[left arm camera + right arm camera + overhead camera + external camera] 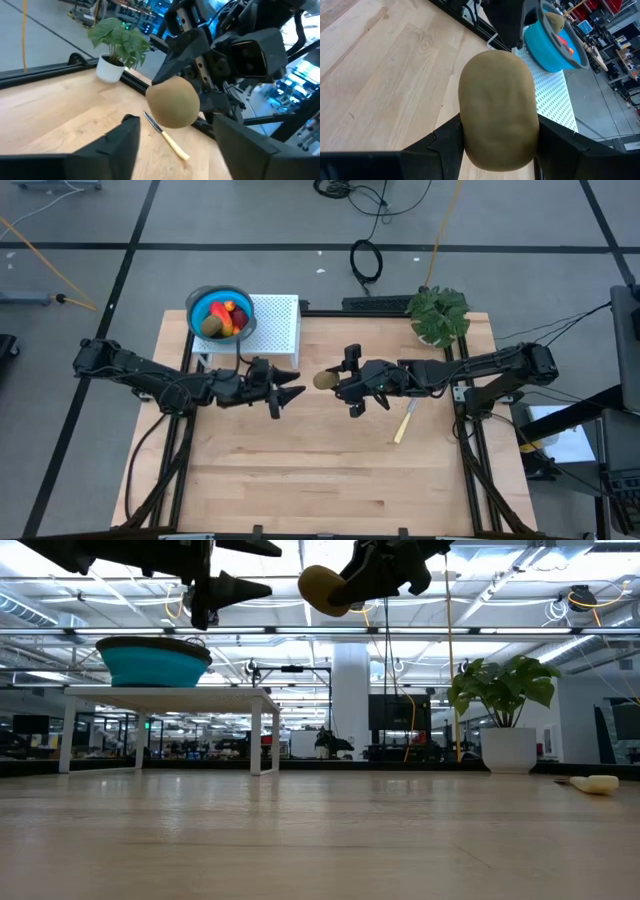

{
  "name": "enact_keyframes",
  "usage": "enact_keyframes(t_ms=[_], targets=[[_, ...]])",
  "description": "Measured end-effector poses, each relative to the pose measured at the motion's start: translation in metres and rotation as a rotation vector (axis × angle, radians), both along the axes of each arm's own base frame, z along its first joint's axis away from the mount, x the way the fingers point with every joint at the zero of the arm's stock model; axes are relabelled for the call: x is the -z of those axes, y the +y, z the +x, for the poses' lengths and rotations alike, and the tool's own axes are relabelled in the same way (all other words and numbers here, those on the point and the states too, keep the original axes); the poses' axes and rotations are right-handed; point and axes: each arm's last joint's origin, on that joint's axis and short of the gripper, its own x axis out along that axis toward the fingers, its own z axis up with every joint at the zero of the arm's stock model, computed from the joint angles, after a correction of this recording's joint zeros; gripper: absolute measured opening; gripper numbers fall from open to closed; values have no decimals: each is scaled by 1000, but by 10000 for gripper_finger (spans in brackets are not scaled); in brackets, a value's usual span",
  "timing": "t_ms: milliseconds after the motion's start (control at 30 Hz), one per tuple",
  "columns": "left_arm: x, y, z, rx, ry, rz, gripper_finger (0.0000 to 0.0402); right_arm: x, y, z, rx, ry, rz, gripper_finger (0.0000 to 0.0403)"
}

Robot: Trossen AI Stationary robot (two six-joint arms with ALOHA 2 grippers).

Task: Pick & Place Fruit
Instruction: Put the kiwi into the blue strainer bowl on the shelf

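A brown-green kiwi [322, 381] hangs high above the middle of the wooden table, with my right gripper [330, 381] shut on it; the right arm reaches in from the table's right. My left gripper [292, 393] faces it from the table's left, open, its fingertips a short way from the kiwi and not touching it. The low view shows the kiwi [322, 590] far above the tabletop. A blue bowl [200, 305] with several fruits in it, another kiwi [212, 327] among them, stands on a white perforated stand [278, 330] at the far left. My right gripper pinches the kiwi between its two fingers, by its two opposite sides [466, 127]. The fingers come slanting down from the table's right. The kiwi's free end [317, 381] sticks out past the fingertips toward my left gripper. It is lifted clear of the table.
A potted green plant [440, 315] stands at the table's far right corner. A pale yellow utensil [404, 423] lies on the wood below the right arm. The near half of the table [320, 480] is bare wood.
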Motion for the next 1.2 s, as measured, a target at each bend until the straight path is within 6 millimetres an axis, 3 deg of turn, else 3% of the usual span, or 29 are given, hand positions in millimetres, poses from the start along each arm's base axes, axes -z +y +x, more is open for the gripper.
enact_keyframes(t_ms=[167,333,500,900,1200], targets=[[-1,2,0,4,-11,2,303,-1,0,0,0,-10,2,199],[-3,2,1,-18,-35,-8,324,-2,0,1,1,-24,5,199],[-1,1,11,-32,-98,10,326,-2,2,1,-5,-24,5,199],[3,2,55,4,-30,62,326,-1,12,0,-31,-17,2,199],[2,2,62,29,39,2,326,-2,24,-2,-8,-18,-31,199]])
